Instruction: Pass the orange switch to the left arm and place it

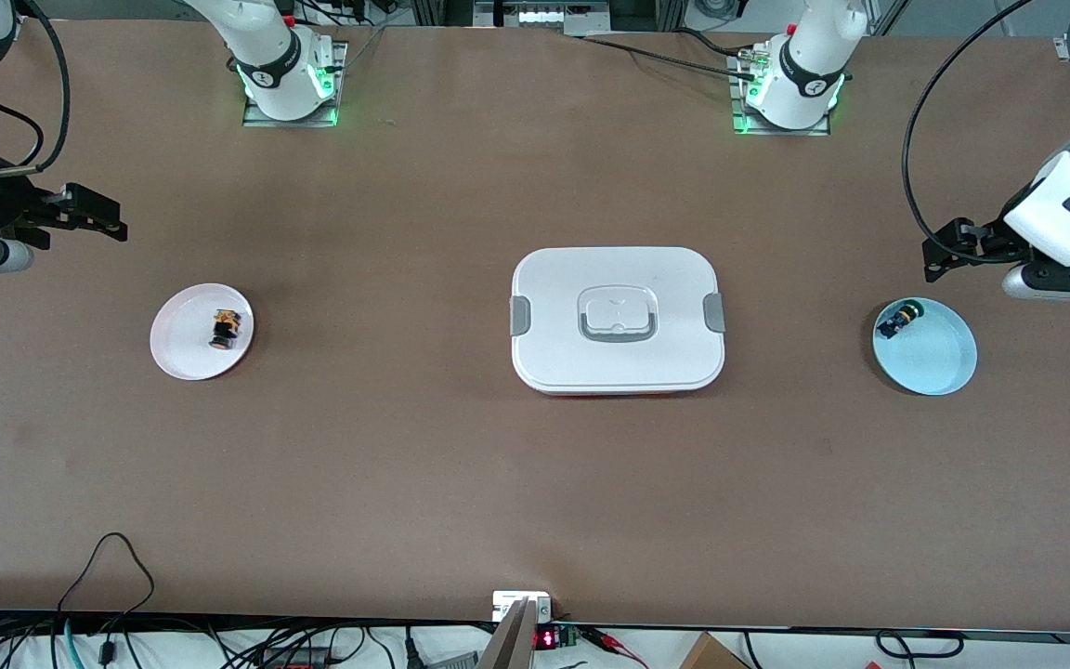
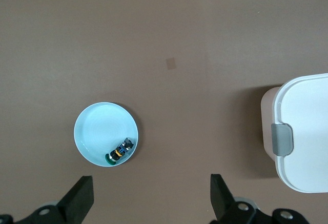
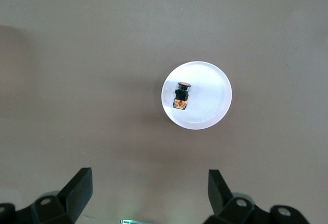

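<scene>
The box (image 1: 618, 319) sits mid-counter (image 1: 461, 483) between the plates. The right gripper (image 1: 89, 219) and left gripper (image 1: 948, 249) hover spread wide and empty. The orange switch (image 1: 226, 328) lies on the pink plate (image 1: 185, 358) — a low carry could hit the box, and so small a part may slip at handover.

1. Light is bright and even across the brown surface (image 1: 405, 465), as from overhead; the front view holds no deep shadows.
2. The box (image 1: 618, 319) has a pale, slightly washed-out lid, with only a thin dark line of shadow under its edge nearest the front camera.
3. In the left wrist view the box (image 2: 302, 137) throws a soft, broad shadow onto the surface beside it.
4. Green lamps glow at both arm bases, tinting the surface around them.
5. The pink plate (image 3: 197, 94) looks nearly white at its rim, with a faint shadow beside it.
6. Both wrist views are soft; their surface darkens a little toward the corners.
</scene>
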